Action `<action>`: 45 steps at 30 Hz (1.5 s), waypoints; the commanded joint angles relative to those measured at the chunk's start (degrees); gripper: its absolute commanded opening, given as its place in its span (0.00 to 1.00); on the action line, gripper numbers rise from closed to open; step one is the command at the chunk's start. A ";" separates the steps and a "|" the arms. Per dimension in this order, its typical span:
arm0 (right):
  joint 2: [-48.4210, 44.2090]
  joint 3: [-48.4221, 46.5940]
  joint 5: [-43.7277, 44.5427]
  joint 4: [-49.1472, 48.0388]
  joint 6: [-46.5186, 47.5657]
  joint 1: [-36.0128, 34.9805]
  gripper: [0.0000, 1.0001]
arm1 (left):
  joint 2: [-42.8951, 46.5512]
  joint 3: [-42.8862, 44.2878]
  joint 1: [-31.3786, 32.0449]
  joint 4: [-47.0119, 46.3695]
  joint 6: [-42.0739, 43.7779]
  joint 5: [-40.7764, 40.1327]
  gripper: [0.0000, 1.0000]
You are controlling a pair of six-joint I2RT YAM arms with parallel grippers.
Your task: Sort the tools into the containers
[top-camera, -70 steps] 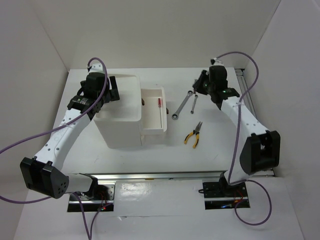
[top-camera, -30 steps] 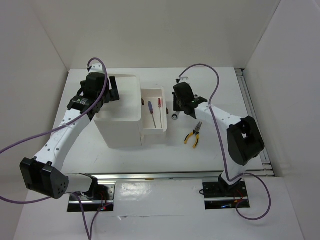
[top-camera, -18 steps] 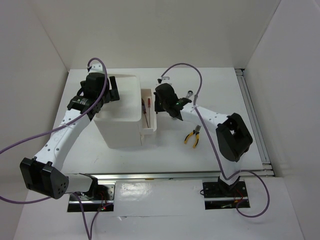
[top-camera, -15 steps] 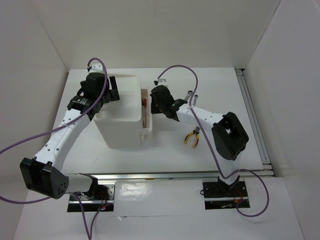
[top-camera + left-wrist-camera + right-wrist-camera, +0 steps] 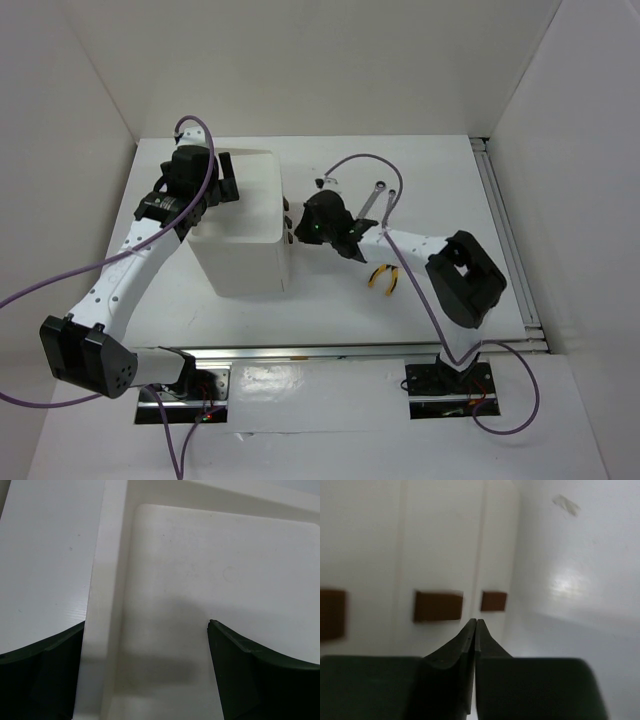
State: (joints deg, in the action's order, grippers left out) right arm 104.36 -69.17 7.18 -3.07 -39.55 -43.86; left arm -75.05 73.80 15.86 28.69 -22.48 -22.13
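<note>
Left gripper [image 5: 146, 625] spread wide; right gripper [image 5: 474, 622] closed, empty.

Pliers [image 5: 384, 278] right of box [image 5: 245, 262]

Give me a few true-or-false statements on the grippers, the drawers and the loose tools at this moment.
1. The right gripper is shut and empty. True.
2. A drawer of the white box stands pulled out. False: no drawer juts out in the top view.
3. The left gripper is open over the top tray. True.
4. The yellow-handled pliers lie in that tray. False: they lie on the table.
5. The silver wrench lies on the table. True.
</note>
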 commanded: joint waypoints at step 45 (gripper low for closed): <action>28.27 6.59 -46.47 -64.96 -17.32 14.32 0.51 | -1.77 -2.96 1.46 6.21 1.47 9.12 1.00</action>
State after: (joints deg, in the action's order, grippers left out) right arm 131.81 -60.20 -38.50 -62.87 -56.01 -28.36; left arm -74.85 73.58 15.79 28.53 -22.24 -21.80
